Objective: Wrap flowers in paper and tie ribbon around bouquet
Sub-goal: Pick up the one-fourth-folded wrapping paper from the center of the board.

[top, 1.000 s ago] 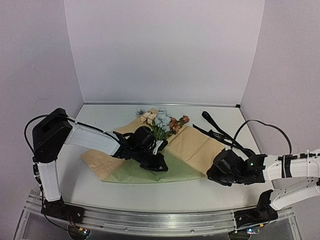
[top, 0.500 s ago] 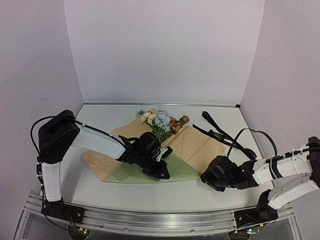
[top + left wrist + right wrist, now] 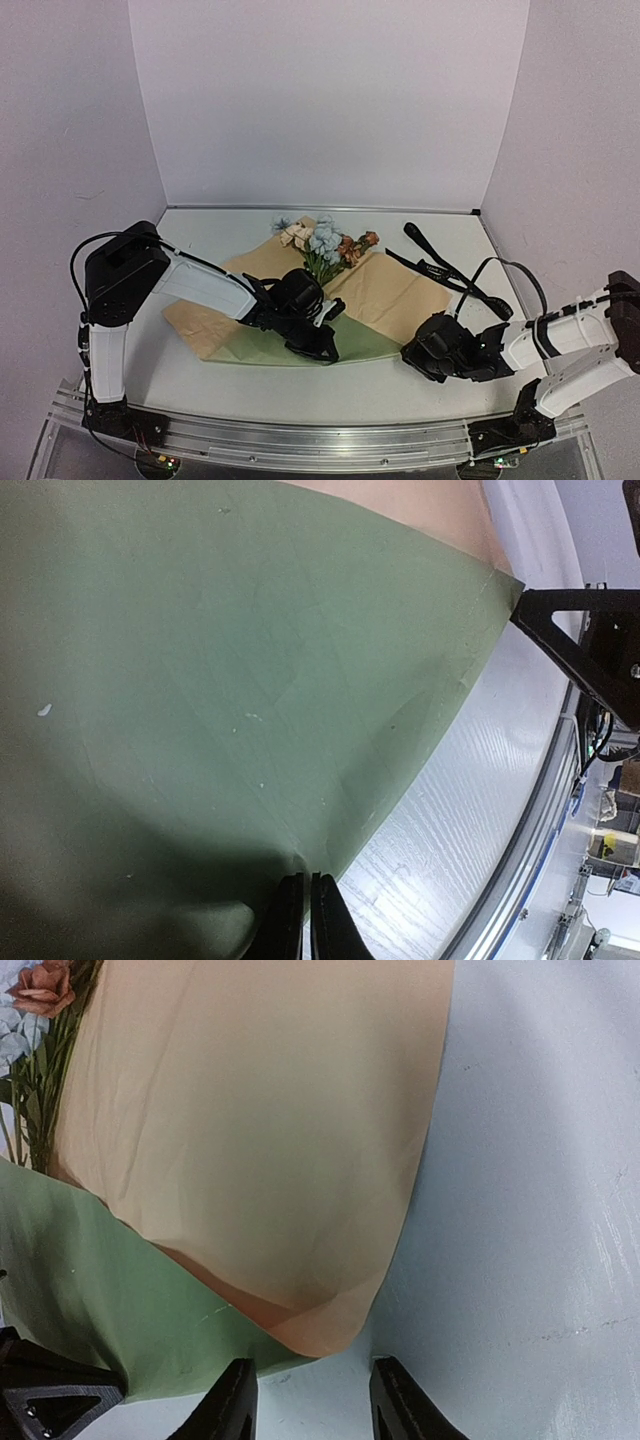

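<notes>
step in hand: wrapping, not far along. the large thin olive-green paper sheet with a tan reverse (image 3: 385,295) lay spread at the centre of the pale desk (image 3: 200,385). most of it was tan side up, with a green flap turned over along its lower edge. the small bunch of thin green-stemmed flowers with pale blue, cream and brownish-orange heads (image 3: 328,245) lay on the upper middle of the paper. the heads reached past its top edge and the stems ran down toward the green flap. no cone yet, nothing tied.

left hand (image 3: 303,885): clenched, fingertips pressed together at the bottom of the wrist view, with the green flap's edge running into them. judged a pinch on the paper's edge.

right hand (image 3: 315,1400): released, fingers apart and empty, low over the desk just below the paper's tan lower corner and not touching it.

the long narrow black ribbon (image 3: 445,272) lay right of centre, partly on the paper's upper right edge, well apart from both hands.

next move, as judged: the right hand needs to close on that tan corner and carry it over the stems. the left hand meanwhile draws the green flap across, firmly enough to roll a cone without creasing the sheet or shifting the flowers. the ribbon comes after.

writing: none readable. any print on the ribbon was too small to make out, and no brand or label showed on the arms.
</notes>
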Available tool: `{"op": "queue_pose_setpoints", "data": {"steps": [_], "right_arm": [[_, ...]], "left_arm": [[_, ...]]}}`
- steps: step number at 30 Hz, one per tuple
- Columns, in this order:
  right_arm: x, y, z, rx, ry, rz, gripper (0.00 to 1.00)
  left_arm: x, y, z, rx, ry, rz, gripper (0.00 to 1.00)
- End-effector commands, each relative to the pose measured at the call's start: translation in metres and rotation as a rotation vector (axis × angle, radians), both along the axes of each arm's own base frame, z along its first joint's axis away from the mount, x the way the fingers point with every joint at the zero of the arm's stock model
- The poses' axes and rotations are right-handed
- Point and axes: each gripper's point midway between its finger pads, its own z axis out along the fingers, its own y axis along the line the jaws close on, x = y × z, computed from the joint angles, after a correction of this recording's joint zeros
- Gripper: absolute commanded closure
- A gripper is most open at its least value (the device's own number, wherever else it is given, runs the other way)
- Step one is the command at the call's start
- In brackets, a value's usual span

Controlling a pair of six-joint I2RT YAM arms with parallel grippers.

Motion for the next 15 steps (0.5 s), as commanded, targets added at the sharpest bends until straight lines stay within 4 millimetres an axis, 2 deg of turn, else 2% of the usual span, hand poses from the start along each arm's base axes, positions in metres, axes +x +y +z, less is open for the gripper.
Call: {"op": "queue_pose_setpoints", "data": {"steps": [1,6,15], "right_arm": [[0.006,-0.004,0.002,-0.02,-0.038,-0.021,0.57],[0.01,0.002,0.0,0.003,-0.029,-0.031,0.59],[0.014,0.006,-0.004,0.019,-0.031,-0.039,0.71]], "left_arm": [[0.005,-0.004,0.0,-0.002,-0.014,0.002,0.94],[0.004,-0.004,0.0,-0.003,-0.014,0.002,0.94],[0.003,-0.004,-0.001,-0.006,-0.007,0.002,0.94]]}}
